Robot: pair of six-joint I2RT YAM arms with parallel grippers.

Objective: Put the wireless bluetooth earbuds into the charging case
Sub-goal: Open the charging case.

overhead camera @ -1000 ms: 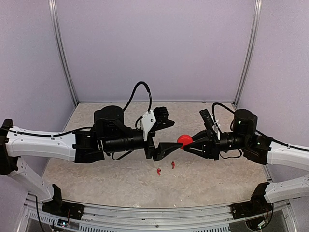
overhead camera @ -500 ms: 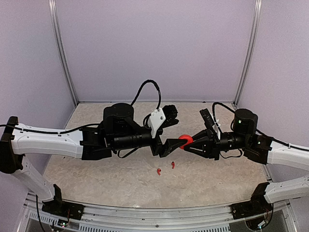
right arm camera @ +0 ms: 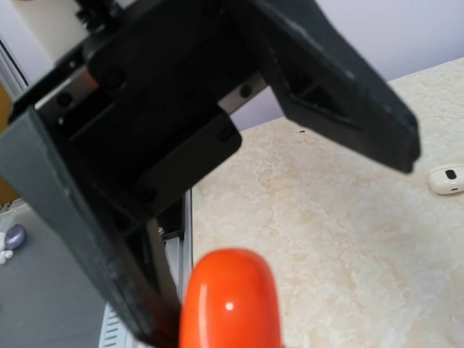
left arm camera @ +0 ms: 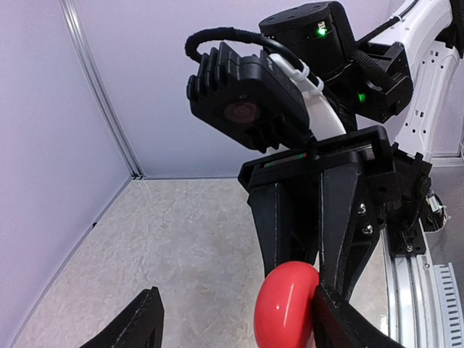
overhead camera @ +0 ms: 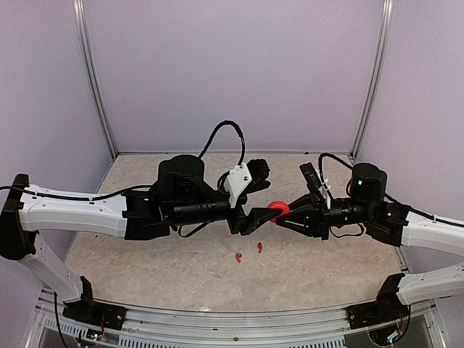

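A glossy red charging case (overhead camera: pixel 278 209) hangs above the table's middle, with my right gripper (overhead camera: pixel 281 212) shut on it. The left wrist view shows the case (left arm camera: pixel 286 304) pinched between the right gripper's two black fingers (left arm camera: pixel 348 210) from above. My left gripper (left arm camera: pixel 235 322) stands open around the case. Its right finger (left arm camera: pixel 341 326) is against the case's side, while its left finger (left arm camera: pixel 138 326) stands well apart. In the right wrist view the case (right arm camera: pixel 230 301) fills the bottom centre. Two red earbuds (overhead camera: pixel 238 257) (overhead camera: pixel 259 248) lie on the table below both grippers.
A small white rounded case (right arm camera: pixel 446 180) lies on the marble-patterned table (overhead camera: pixel 181 268) at the right of the right wrist view. Purple walls with metal posts (overhead camera: pixel 94 80) close in the back and sides. The left arm's body (right arm camera: pixel 181 109) looms just in front of the right wrist camera.
My left arm has moved right and slightly up, bringing its jaws around the red case, and they have narrowed a little. The right arm and the case have stayed in place.
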